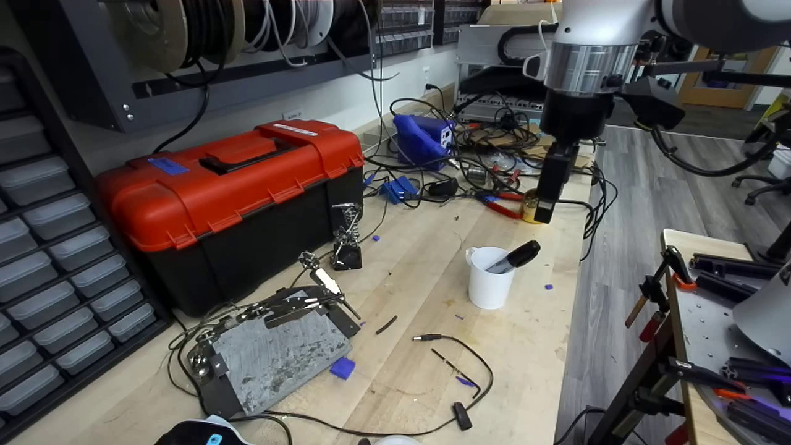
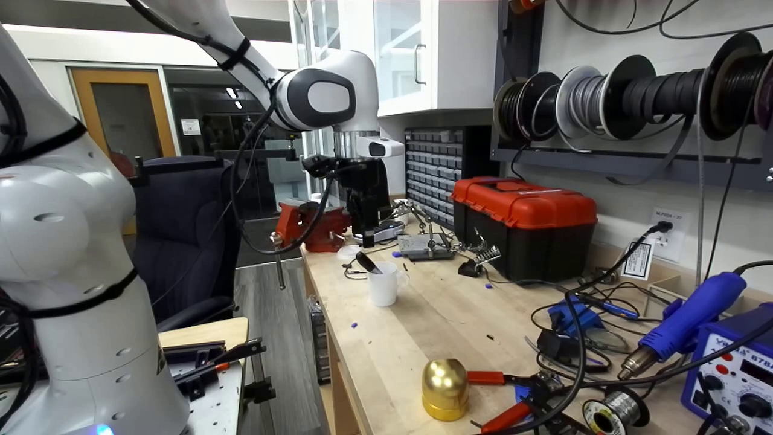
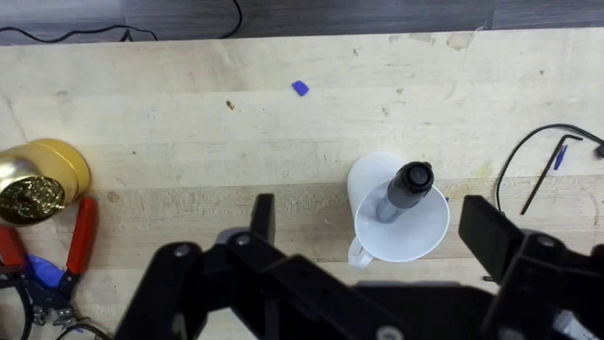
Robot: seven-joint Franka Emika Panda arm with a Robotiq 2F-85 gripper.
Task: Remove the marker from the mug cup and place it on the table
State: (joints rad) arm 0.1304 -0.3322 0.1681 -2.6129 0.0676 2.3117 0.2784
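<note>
Marker (image 3: 405,191) leaning in white mug cup (image 3: 417,236); hand (image 3: 375,224) spread wide above table (image 3: 203,156).

In an exterior view, a white glass-doored wall cabinet (image 2: 465,57) hangs above a grey small-parts drawer organizer (image 2: 432,172). A navy high-backed office chair (image 2: 181,241) stands before a wood-framed door (image 2: 121,112) and dark glazing (image 2: 208,109) showing two small bright lights (image 2: 231,93). The plank flooring (image 1: 642,191) is grey, the wall (image 2: 616,205) white.
</note>
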